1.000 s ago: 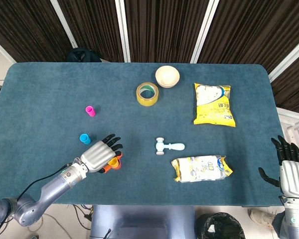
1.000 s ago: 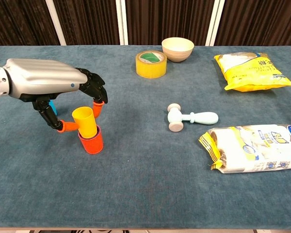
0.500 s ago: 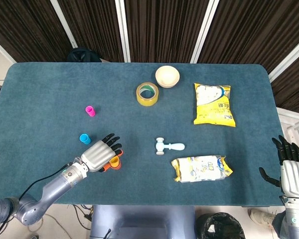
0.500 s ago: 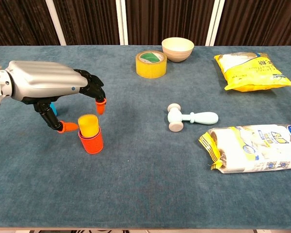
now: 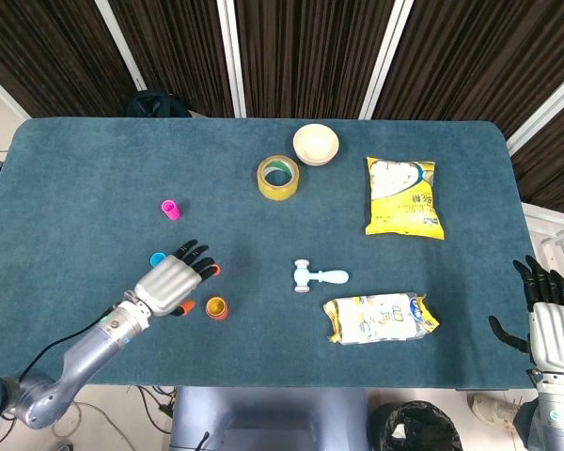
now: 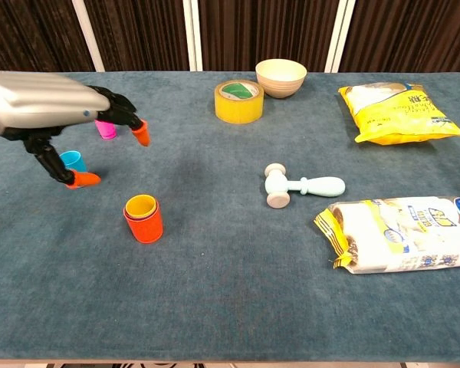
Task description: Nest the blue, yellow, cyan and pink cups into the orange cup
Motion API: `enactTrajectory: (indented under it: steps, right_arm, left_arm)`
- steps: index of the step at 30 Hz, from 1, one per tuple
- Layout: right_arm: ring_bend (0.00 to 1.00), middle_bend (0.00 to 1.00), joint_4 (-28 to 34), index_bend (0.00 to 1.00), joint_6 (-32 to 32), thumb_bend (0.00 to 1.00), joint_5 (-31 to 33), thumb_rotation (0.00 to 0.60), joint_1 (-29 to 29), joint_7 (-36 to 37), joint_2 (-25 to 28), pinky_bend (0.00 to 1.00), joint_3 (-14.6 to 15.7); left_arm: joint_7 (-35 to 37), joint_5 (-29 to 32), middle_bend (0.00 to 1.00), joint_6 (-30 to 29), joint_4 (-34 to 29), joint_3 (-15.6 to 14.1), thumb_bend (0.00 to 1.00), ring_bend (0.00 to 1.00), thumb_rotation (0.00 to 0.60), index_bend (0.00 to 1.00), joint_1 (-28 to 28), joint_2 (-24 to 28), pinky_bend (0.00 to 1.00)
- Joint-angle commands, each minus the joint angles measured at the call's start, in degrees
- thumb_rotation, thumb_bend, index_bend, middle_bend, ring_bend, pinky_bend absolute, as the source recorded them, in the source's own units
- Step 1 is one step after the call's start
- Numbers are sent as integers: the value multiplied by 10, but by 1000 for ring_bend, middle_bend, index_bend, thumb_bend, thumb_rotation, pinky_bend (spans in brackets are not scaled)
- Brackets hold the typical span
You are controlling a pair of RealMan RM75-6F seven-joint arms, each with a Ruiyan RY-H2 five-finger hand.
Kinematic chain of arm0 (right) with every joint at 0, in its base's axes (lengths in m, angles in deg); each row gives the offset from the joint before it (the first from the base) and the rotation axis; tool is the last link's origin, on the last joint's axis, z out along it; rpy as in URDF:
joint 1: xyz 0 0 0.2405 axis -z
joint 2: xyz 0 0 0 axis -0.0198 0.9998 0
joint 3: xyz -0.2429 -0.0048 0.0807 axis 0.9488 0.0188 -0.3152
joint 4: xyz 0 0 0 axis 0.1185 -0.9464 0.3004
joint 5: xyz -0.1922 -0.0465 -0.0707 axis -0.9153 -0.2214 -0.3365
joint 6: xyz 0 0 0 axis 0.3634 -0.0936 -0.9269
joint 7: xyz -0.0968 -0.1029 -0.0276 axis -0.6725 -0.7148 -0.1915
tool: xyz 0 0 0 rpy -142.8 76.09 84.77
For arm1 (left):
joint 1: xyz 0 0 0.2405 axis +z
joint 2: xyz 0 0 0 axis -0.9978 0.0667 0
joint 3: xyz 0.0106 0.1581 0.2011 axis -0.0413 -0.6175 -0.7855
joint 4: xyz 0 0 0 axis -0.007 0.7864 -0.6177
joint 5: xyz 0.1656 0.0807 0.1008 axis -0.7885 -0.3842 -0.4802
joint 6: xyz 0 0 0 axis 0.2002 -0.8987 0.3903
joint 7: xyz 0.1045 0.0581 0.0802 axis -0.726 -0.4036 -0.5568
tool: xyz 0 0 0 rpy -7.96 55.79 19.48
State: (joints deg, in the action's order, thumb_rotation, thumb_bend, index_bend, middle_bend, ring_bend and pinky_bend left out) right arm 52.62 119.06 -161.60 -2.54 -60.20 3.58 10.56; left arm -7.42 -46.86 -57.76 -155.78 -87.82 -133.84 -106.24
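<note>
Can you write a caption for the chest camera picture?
Left hand hovers open near the cyan cup; yellow cup sits inside the orange cup.

4 cups: orange cup (image 6: 144, 224), yellow cup (image 6: 141, 205), cyan cup (image 6: 73, 160), pink cup (image 6: 106, 129). 2 snack bags (image 6: 399, 112) (image 6: 402, 235). 1 tape roll (image 6: 238, 101), 1 bowl (image 6: 280, 77), 1 toy hammer (image 6: 299, 185).

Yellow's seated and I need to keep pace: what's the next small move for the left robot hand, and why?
Probably draw the left robot hand back to the left of the cyan cup to line up a grasp. The yellow cup already sits inside the orange cup, the hand holds nothing with fingers spread, and the cyan cup stands upright just beneath it, nearer than the pink cup.
</note>
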Motion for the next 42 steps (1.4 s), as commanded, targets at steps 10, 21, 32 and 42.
enactTrajectory:
  steps: [10, 21, 32, 42]
  right_arm:
    - [96, 44, 0, 106, -7, 324, 1, 600, -2, -8, -4, 3, 4]
    - [96, 44, -4, 106, -13, 324, 3, 600, -4, -15, -10, 3, 6]
    - [96, 44, -6, 106, -15, 324, 3, 600, -5, -21, -13, 2, 7]
    - [96, 44, -7, 106, -16, 324, 4, 600, -6, -21, -14, 3, 7]
  left_arm:
    - [65, 2, 175, -15, 87, -11, 296, 0, 600, 246, 42, 7, 7]
    - [108, 7, 175, 4, 171, -9, 296, 0, 600, 259, 54, -32, 8]
    - [130, 17, 175, 18, 222, 8, 296, 0, 600, 266, 52, -66, 8]
    - [128, 13, 176, 28, 237, 14, 297, 0, 600, 342, 48, -85, 8]
